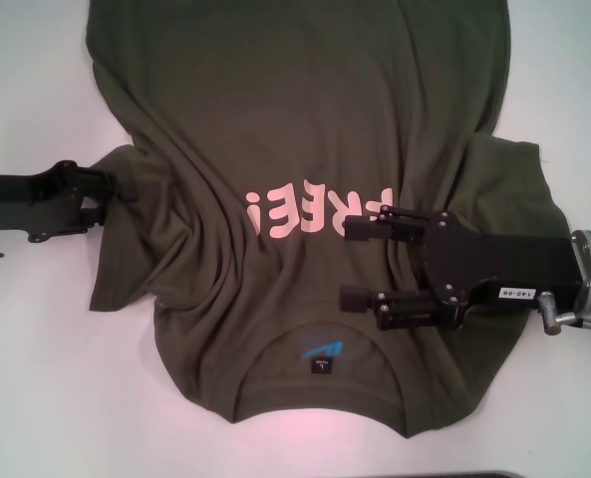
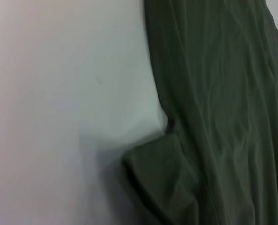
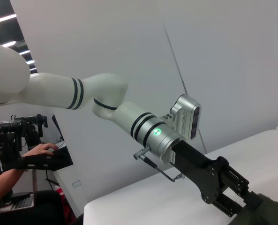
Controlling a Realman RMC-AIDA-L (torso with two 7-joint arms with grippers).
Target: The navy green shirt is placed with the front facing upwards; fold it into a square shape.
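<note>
The navy green shirt (image 1: 275, 149) lies face up on the white table (image 1: 36, 378), its collar (image 1: 320, 349) toward 6 o'clock in the head view and its hem cut off by the frame at 12 o'clock. The pink letters (image 1: 295, 209) on the chest read upside down; their end toward 3 o'clock is hidden behind the right gripper (image 1: 360, 261). The fabric is rumpled, with creases running from the 9 o'clock sleeve across the chest.

The right gripper hovers over the chest, just toward 12 o'clock of the collar, its two fingers spread wide and holding nothing.

The left gripper (image 1: 101, 194) sits at the 9 o'clock sleeve, its tips sunk in the cloth's edge; whether they pinch the fabric cannot be told. The left wrist view shows the sleeve and much of the shirt's body against the table, with no fingers in sight. The right wrist view shows the left arm (image 3: 129, 117) reaching down to the shirt, its fingertips lost behind the cloth, and a seated person (image 3: 17, 164) at a laptop in the background.
</note>
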